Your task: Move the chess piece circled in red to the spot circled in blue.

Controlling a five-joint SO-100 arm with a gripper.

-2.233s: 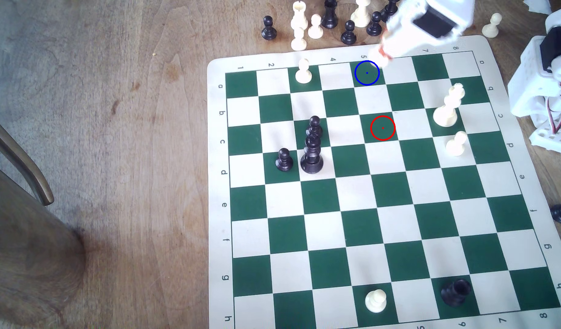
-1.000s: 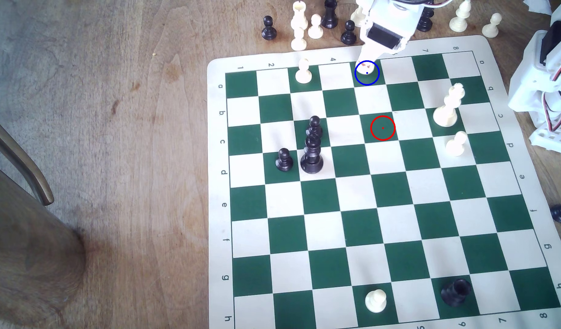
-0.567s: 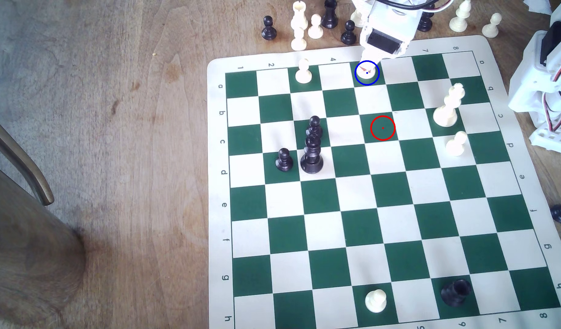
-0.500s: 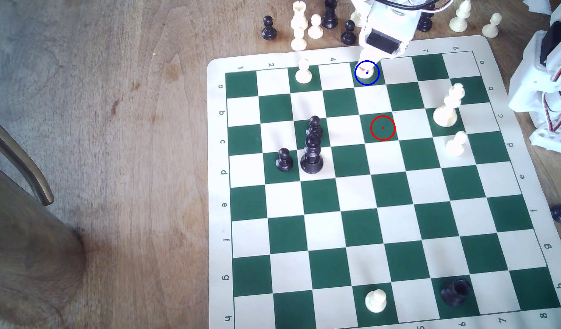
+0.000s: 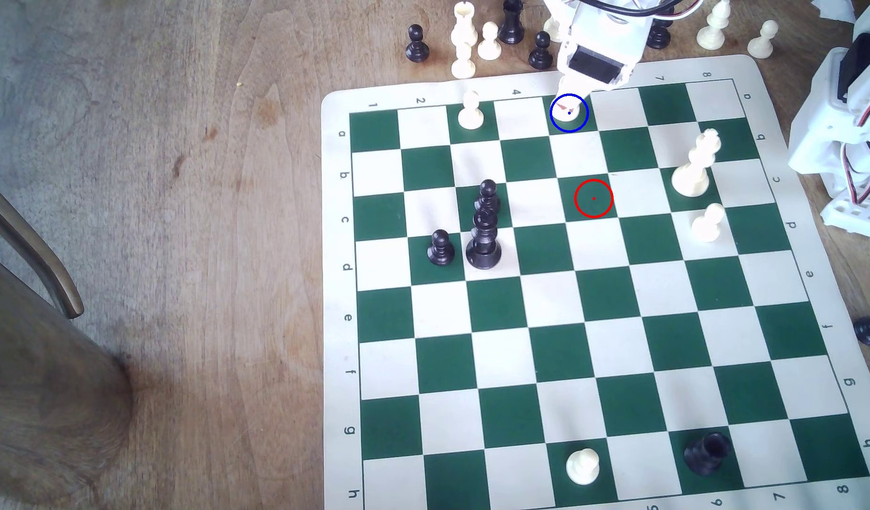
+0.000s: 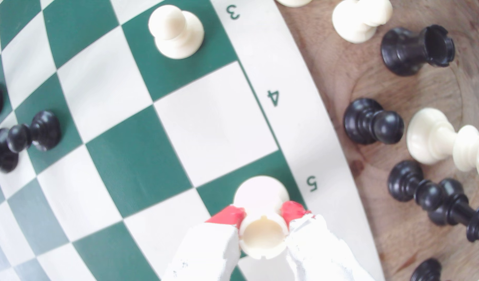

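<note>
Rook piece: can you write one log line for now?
gripper: shut on white rook | place: blue-ringed square | red-ringed square: bare

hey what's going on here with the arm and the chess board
A white robot arm is placing a chess piece. Its end effector is shut on a short cream rook, red-tipped fingers on either side of its top. The rook's base sits on the green edge square beside the printed 5, the spot ringed in blue in the exterior view. The red-ringed square is bare. The rook has not been let go yet.
</note>
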